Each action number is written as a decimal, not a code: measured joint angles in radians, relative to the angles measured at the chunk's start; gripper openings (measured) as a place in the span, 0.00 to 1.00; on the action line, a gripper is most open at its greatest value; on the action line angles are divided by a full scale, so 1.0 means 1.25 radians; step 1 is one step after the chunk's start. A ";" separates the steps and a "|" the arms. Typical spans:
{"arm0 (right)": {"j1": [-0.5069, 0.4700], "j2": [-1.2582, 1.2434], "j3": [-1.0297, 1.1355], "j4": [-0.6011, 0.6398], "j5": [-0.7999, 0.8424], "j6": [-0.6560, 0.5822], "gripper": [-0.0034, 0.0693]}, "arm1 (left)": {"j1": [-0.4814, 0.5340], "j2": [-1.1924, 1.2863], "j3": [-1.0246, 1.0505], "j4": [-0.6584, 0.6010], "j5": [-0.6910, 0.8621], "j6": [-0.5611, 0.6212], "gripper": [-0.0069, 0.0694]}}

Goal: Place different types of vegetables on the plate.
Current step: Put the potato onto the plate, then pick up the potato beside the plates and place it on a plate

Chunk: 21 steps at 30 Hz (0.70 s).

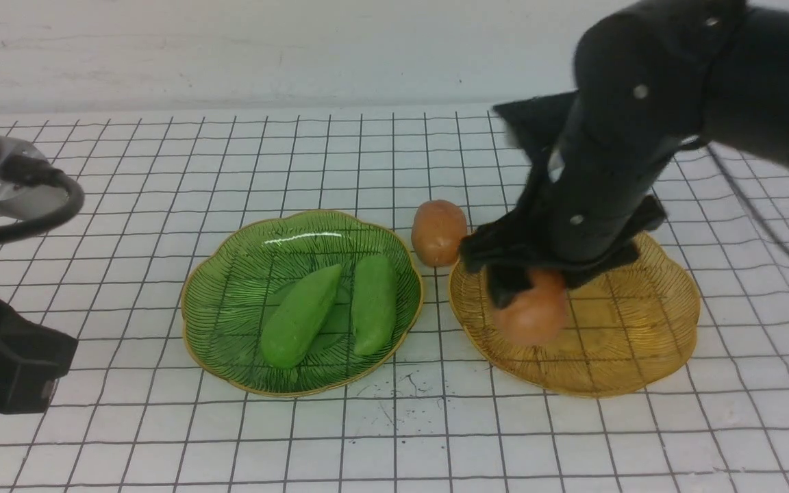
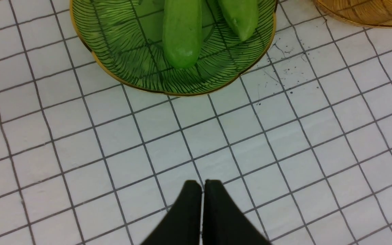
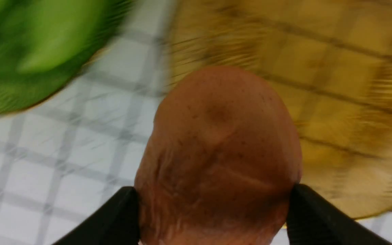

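Two light-green cucumber-like vegetables lie side by side on the green plate. One orange-brown potato-like piece sits on the table between the green plate and the amber plate. My right gripper is shut on a second potato, low over the amber plate's left part. In the right wrist view both fingers press the potato's sides. My left gripper is shut and empty, over bare table in front of the green plate.
The table is a white sheet with a dark grid. My left arm stays at the left edge with its cable looped above it. A corner of the amber plate shows in the left wrist view.
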 joint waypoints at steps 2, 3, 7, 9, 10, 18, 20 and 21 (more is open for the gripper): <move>-0.065 0.013 0.000 0.009 0.001 -0.007 0.74 | 0.000 0.004 0.004 -0.018 -0.001 0.000 0.08; -0.089 0.022 0.000 0.016 0.001 -0.011 0.74 | 0.000 0.007 0.006 -0.027 0.000 0.000 0.08; -0.187 0.061 0.001 0.055 -0.004 -0.033 0.74 | 0.000 0.026 0.021 -0.047 0.000 0.000 0.08; -0.203 0.069 0.001 0.059 -0.008 -0.037 0.74 | 0.000 0.031 0.021 -0.048 0.000 0.000 0.08; -0.218 0.079 0.001 0.061 -0.011 -0.040 0.74 | 0.000 0.038 0.021 -0.051 -0.004 0.000 0.08; -0.239 0.095 0.001 0.080 -0.018 -0.060 0.85 | -0.008 0.139 -0.001 -0.171 -0.021 -0.033 0.08; -0.239 0.093 0.001 0.080 -0.018 -0.077 0.86 | -0.025 0.167 -0.029 -0.173 -0.024 -0.048 0.08; -0.240 0.090 0.001 0.081 -0.016 -0.085 0.86 | -0.033 0.181 -0.046 -0.169 -0.024 -0.055 0.08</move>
